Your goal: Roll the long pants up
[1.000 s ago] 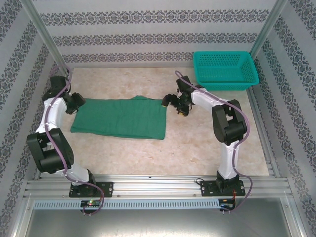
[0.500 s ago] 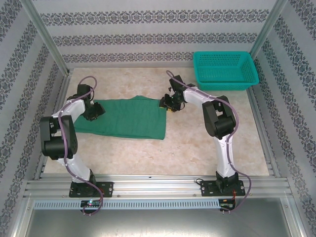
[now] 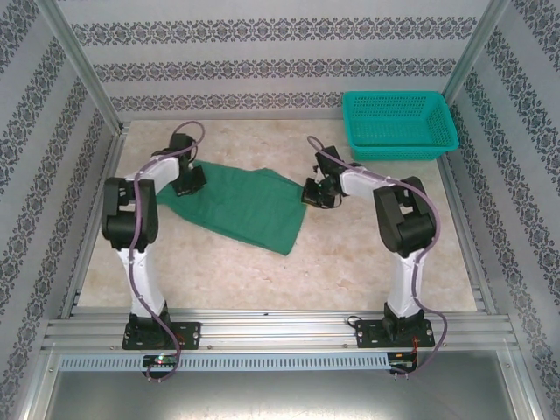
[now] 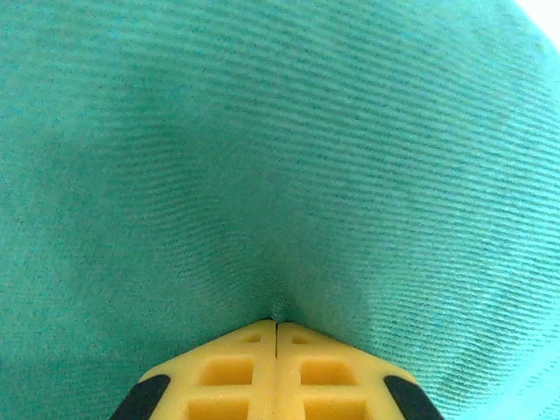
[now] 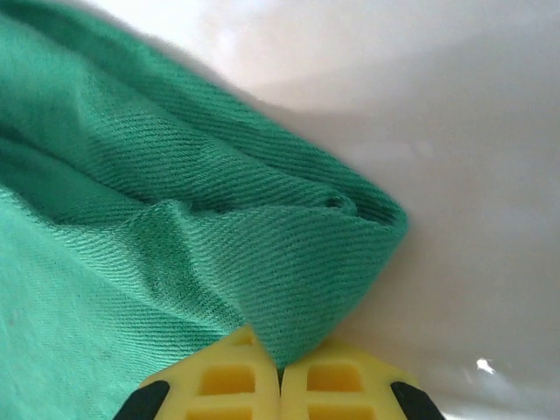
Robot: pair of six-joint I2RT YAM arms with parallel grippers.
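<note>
Overhead: dark green soft fabric long pants (image 3: 241, 206) lie skewed on the table (image 3: 350, 262).
Left wrist: left gripper (image 4: 276, 325) clamped on flat cloth.
Right wrist: right gripper (image 5: 280, 372) pinching a folded corner.

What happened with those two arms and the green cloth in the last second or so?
The left gripper swept from the left end of the long pants to their far left corner and shut on the fabric. The right gripper, open beside the far right corner before, shut on that corner. The cloth lay as a flat rectangle earlier and now sits pulled askew. The teal basket stayed where it was.
</note>
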